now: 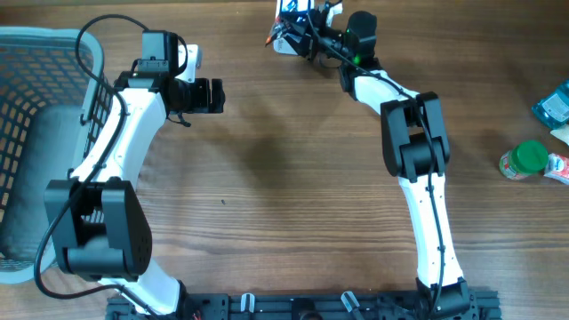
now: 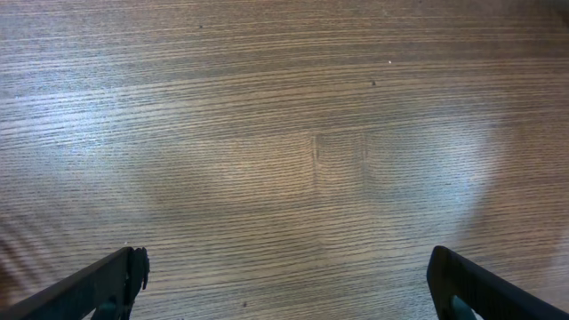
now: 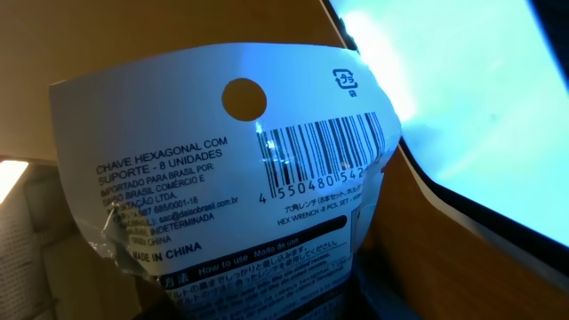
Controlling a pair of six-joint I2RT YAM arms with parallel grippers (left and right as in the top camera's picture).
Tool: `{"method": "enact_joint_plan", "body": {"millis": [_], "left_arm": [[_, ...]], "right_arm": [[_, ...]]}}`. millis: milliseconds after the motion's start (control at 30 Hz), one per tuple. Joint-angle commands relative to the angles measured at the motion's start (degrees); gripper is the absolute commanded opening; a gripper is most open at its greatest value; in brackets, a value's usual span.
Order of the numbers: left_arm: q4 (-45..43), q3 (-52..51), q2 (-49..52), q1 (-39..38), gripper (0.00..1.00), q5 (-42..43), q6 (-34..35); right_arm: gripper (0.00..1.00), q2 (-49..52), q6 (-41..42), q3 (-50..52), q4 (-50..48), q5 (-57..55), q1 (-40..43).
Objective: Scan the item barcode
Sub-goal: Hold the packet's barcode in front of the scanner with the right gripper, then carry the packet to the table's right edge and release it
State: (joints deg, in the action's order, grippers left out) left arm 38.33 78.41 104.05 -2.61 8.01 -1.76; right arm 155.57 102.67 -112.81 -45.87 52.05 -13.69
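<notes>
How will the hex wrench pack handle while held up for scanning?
Probably floppy: the hex wrench pack is thin card, creased at its lower left. Possibly slippery: its face shines near the barcode. Its text lists eight pieces, so it is likely heavy for its size.

The white printed hex-wrench card (image 3: 204, 178) runs off the right wrist view's lower edge, its barcode's (image 3: 324, 147) last digits curl out of sight, and overhead it is nearly edge-on, unreadably small.

One basket (image 1: 36, 36), one hex-wrench packet (image 3: 222, 196), one green-lidded jar (image 1: 524, 160).
</notes>
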Motion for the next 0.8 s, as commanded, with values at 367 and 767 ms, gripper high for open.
{"method": "enact_joint_plan", "body": {"millis": [367, 767], "left_arm": [[0.15, -0.44, 0.22, 0.17, 1.00, -0.44, 0.98], [1.07, -0.44, 0.22, 0.17, 1.00, -0.44, 5.27]], "right_arm": [[0.05, -5.60, 3.78, -1.95, -30.77, 15.63, 0.13], [0.05, -30.64, -44.52, -1.97, 38.66, -3.50, 0.37]]}}
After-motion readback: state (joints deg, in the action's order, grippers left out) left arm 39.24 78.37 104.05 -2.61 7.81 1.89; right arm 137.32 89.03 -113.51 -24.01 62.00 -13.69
